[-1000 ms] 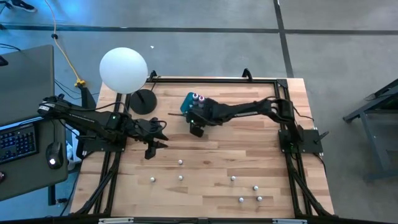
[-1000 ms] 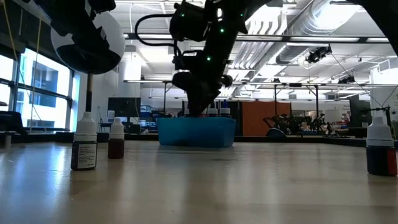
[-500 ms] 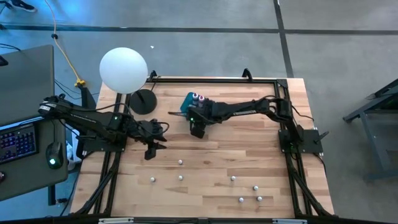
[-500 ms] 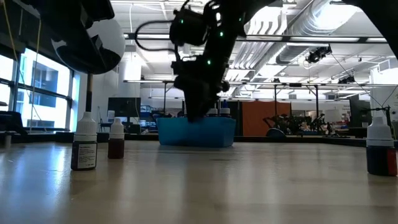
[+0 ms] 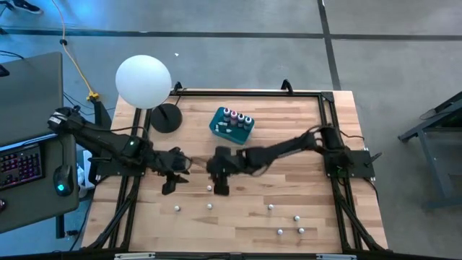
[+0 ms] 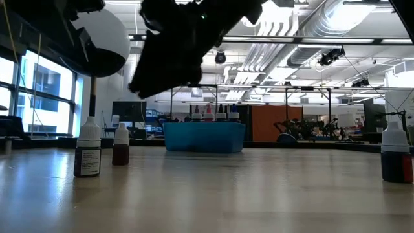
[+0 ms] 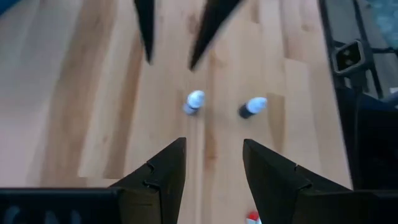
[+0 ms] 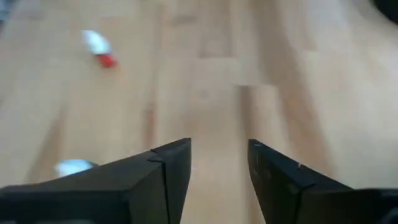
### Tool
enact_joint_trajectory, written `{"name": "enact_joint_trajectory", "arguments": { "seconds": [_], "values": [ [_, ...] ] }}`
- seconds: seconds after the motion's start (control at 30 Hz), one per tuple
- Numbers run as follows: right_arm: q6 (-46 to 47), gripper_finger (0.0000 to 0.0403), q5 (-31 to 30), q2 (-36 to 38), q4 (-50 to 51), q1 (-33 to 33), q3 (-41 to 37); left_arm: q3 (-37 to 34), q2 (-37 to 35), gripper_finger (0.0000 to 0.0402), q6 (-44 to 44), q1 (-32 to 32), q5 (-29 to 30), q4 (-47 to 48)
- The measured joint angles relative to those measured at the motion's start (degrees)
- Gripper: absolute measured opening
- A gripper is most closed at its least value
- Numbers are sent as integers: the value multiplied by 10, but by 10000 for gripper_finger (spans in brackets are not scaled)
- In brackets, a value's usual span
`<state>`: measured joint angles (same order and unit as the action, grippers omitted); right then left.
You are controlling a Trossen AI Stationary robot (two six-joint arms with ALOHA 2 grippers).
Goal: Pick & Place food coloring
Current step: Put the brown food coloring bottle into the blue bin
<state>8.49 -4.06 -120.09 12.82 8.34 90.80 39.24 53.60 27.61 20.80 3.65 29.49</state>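
While tiny white-capped food coloring bottles [image 5: 209,188] lie scattered over the near half of the pale wooden plank table [image 5: 289,180], several more stand upright in the teal rectangular plastic tub [image 5: 231,124] toward the far edge, caps showing in a row above its rim. Seen level across the table: two dark-bodied bottles [image 6: 87,147] standing close together at one side, one more [image 6: 396,154] at the other. Just beside the nearest loose bottle, hanging above the boards: the right gripper [image 5: 220,184], on a dark arm stretched low across the table from its base at the right edge; fingers [image 8: 165,168] parted, nothing between them. To its left, near the table's left edge: the left gripper [image 5: 168,185], arm reaching in from the side, fingers [image 7: 163,171] likewise apart and empty, two bottles [image 7: 194,102] on the wood ahead. Behind it, a big white ball [image 5: 143,81] over a round black base [image 5: 166,118].
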Motion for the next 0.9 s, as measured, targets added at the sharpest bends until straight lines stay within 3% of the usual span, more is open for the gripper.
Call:
{"name": "enact_joint_trajectory", "arguments": {
  "seconds": [0.17, 0.43, 0.57, 0.8, 0.9],
  "values": [
    [26, 173, 12, -28, -84, 27, -12, 0, 0, 156, 16, 30, 25, 1],
    [56, 175, 14, -93, -106, 30, -8, 0, 0, 156, 31, 33, 41, 1],
    [43, 150, 13, -104, -99, 30, -9, 0, 0, 156, 30, 33, 40, 2],
    [39, 66, 1, -96, -105, 26, -8, 0, 0, 156, 27, 33, 40, 6],
    [31, 65, -2, -62, -95, 17, -9, 0, 0, 156, 27, 33, 40, 7]
  ]
}}
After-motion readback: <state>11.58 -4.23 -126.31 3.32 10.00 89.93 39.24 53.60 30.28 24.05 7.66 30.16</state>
